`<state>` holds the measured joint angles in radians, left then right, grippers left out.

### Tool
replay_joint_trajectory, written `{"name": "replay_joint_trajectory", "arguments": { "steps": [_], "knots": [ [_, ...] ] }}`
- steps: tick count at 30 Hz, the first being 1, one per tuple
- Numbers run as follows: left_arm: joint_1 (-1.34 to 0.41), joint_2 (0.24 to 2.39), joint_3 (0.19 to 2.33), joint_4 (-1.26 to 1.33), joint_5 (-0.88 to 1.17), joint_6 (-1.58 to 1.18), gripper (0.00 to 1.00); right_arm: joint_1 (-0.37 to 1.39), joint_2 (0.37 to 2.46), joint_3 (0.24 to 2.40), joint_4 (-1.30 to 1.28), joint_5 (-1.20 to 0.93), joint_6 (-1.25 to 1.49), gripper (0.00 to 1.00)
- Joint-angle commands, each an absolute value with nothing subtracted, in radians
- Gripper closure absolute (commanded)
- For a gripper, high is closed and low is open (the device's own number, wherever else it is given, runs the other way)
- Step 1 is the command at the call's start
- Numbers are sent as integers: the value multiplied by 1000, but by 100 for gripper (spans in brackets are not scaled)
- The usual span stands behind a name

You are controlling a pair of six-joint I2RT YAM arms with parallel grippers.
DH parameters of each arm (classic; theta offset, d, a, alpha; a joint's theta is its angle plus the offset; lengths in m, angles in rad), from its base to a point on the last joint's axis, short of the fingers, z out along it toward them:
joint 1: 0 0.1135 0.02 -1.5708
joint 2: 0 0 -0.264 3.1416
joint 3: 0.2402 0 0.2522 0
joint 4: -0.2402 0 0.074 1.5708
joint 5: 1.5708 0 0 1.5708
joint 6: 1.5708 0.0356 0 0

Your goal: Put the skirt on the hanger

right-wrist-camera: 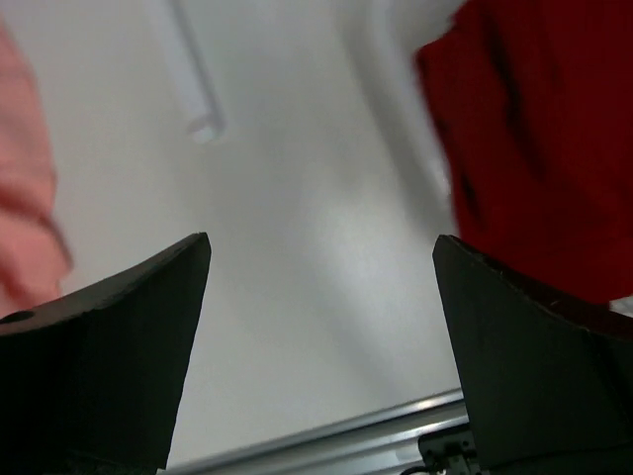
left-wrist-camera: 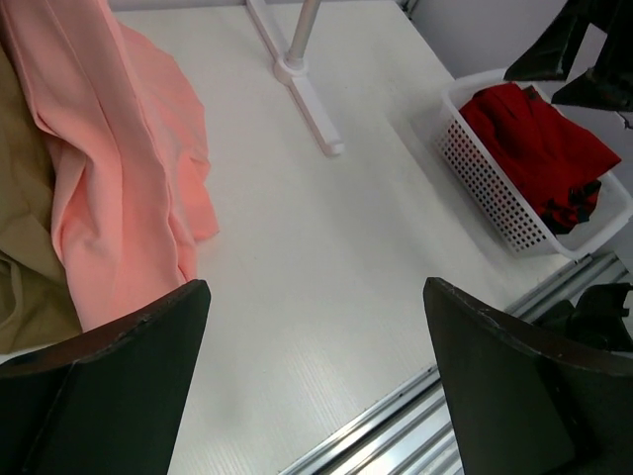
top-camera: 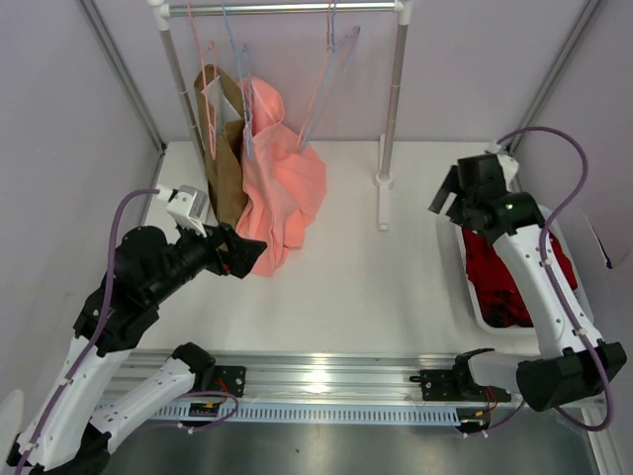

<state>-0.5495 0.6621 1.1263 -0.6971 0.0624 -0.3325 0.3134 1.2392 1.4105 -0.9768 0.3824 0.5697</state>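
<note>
The skirt [top-camera: 499, 272] is a dark red cloth lying bunched in a white basket [top-camera: 469, 295] at the right; it also shows in the left wrist view [left-wrist-camera: 529, 129] and, blurred, in the right wrist view [right-wrist-camera: 554, 129]. The hanger [top-camera: 319, 94], thin and pale pink, hangs empty on the rack's rail right of centre, beside a light blue one. My right gripper [top-camera: 447, 198] is open and empty, above the table just left of the basket's far end [right-wrist-camera: 321, 247]. My left gripper [top-camera: 252, 252] is open and empty beside the salmon-pink garment [left-wrist-camera: 315, 297].
A salmon-pink garment [top-camera: 287, 193] and a brown garment [top-camera: 226, 168] hang at the rack's left and drape onto the table. The rack's right post and foot [top-camera: 384, 193] stand between the arms. Red-and-black plaid cloth [left-wrist-camera: 576, 203] lies in the basket's near end.
</note>
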Motion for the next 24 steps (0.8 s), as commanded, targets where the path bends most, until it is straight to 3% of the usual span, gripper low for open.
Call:
{"name": "replay_joint_trajectory", "arguments": {
  "steps": [1, 11, 24],
  "knots": [
    [-554, 680, 1092, -632, 146, -339, 5, 116, 1200, 1392, -1042, 397, 592, 1],
    [-554, 683, 1022, -565, 233, -347, 4, -357, 1143, 1120, -881, 204, 581, 1],
    [-554, 716, 1008, -529, 304, -341, 4, -390, 1175, 910, -727, 141, 632, 1]
  ]
}}
